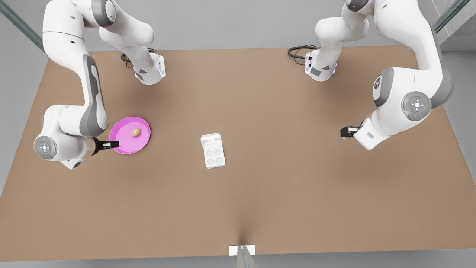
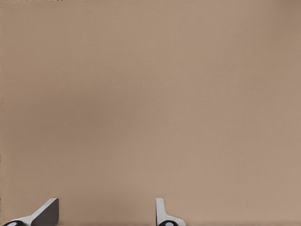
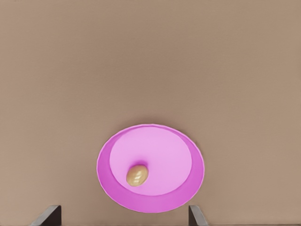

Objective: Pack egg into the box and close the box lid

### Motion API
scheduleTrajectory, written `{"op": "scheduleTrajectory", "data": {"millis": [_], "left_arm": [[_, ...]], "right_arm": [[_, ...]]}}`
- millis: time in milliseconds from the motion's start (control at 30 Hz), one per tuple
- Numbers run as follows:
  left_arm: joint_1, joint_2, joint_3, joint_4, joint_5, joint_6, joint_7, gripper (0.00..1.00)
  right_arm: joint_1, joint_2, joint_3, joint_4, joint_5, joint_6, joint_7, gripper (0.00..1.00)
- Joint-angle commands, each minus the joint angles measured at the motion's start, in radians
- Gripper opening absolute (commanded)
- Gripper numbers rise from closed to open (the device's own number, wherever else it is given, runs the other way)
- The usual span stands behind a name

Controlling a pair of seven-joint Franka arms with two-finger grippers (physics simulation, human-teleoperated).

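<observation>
step: I'm lining up the egg pickup, nothing's packed yet
right gripper (image 1: 111, 144): fingers spread, hanging over the pink plate (image 1: 142, 143) rim
egg (image 1: 135, 132): sitting on the plate just past those fingers
box (image 1: 214, 156): open, box lid (image 1: 211, 140) flat
left gripper (image 1: 345, 131): waiting, fingers spread
next: I'm guessing drop and pinch gently

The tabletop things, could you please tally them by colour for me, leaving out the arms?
Pink: 1, the plate
Tan-brown: 1, the egg lying on that plate
White: 1, the box, its box lid open and its four cups empty
Total: 3
</observation>
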Motion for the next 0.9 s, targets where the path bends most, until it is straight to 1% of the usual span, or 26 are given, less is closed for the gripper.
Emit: {"op": "scheduleTrajectory", "data": {"millis": [0,33,100,167,200,233,267,300,333,367,433,467,533,567,600,633,667,700,733,800,833,867], "left_arm": [[-0.002,0.006,0.0,0.001,0.016,0.003,0.004,1.0],[-0.001,0.011,0.0,0.0,0.016,0.012,0.019,1.0],[-0.001,0.011,0.0,-0.003,0.016,0.017,0.03,1.0],[-0.001,0.014,0.0,-0.005,0.016,0.017,0.029,1.0],[-0.001,0.017,0.0,-0.006,0.016,0.017,0.029,1.0],[-0.002,0.02,0.0,-0.005,0.016,0.017,0.029,1.0],[-0.002,0.02,0.0,-0.005,0.016,0.017,0.029,1.0],[-0.002,0.018,0.0,-0.006,0.016,0.015,0.029,1.0],[-0.005,0.018,0.0,-0.005,0.015,0.015,0.026,1.0],[-0.008,0.02,0.0,-0.005,0.015,0.017,0.026,1.0],[-0.008,0.021,0.0,-0.006,0.016,0.017,0.026,1.0],[-0.008,0.021,0.0,-0.005,0.016,0.018,0.026,1.0],[-0.008,0.02,0.0,-0.006,0.015,0.017,0.026,1.0],[-0.008,0.018,0.0,-0.006,0.015,0.017,0.023,0.99],[-0.018,0.018,0.0,-0.008,0.015,0.018,0.015,0.74],[-0.036,0.021,0.0,-0.006,0.015,0.018,0.007,0.37],[-0.048,0.029,0.0,0.0,0.015,0.037,-0.025,0.21],[-0.067,0.038,-0.002,0.003,0.001,0.038,-0.08,0.21],[-0.105,0.067,-0.004,0.021,0.003,0.038,-0.146,0.21],[-0.202,0.084,-0.002,0.067,0.001,0.015,-0.286,0.21],[-0.237,0.074,-0.004,0.09,0.001,-0.049,-0.316,0.21],[-0.292,0.064,-0.005,0.196,0.003,-0.21,-0.366,0.21]], "right_arm": [[-0.008,-0.018,0.012,-0.084,0.012,0.213,-0.032,1.0],[-0.008,-0.028,0.046,-0.192,0.01,0.349,-0.022,1.0],[0.003,0.009,0.046,-0.201,0.012,0.371,-0.005,1.0],[0.003,-0.008,0.055,-0.313,0.006,0.489,0.044,1.0],[-0.015,-0.06,0.095,-0.391,0.006,0.535,0.046,1.0],[-0.012,-0.13,0.098,-0.491,0.006,0.587,0.047,1.0],[-0.011,-0.19,0.106,-0.562,0.006,0.68,0.047,1.0],[-0.006,-0.23,0.121,-0.599,0.006,0.696,0.047,1.0],[-0.011,-0.276,0.155,-0.643,0.003,0.7,0.064,1.0],[-0.014,-0.287,0.161,-0.678,-0.007,0.735,0.066,1.0],[-0.029,-0.222,0.161,-0.694,-0.008,0.842,0.066,1.0],[-0.034,-0.209,0.161,-0.694,-0.01,0.856,0.066,1.0],[-0.104,-0.199,0.161,-0.695,-0.01,0.844,0.064,1.0],[-0.141,-0.196,0.161,-0.695,-0.01,0.815,0.142,1.0],[-0.147,-0.196,0.161,-0.698,-0.019,0.822,0.211,1.0],[-0.149,-0.196,0.161,-0.701,-0.019,0.824,0.211,1.0],[-0.141,-0.189,0.161,-0.701,-0.019,0.822,0.211,1.0],[-0.137,-0.182,0.161,-0.704,-0.019,0.828,0.211,1.0],[-0.134,-0.179,0.161,-0.74,-0.019,0.882,0.211,1.0],[-0.137,-0.147,0.161,-0.744,-0.019,0.879,0.21,1.0],[-0.14,-0.138,0.161,-0.746,-0.019,0.882,0.208,1.0],[-0.14,-0.136,0.161,-0.747,-0.019,0.882,0.207,1.0]]}}
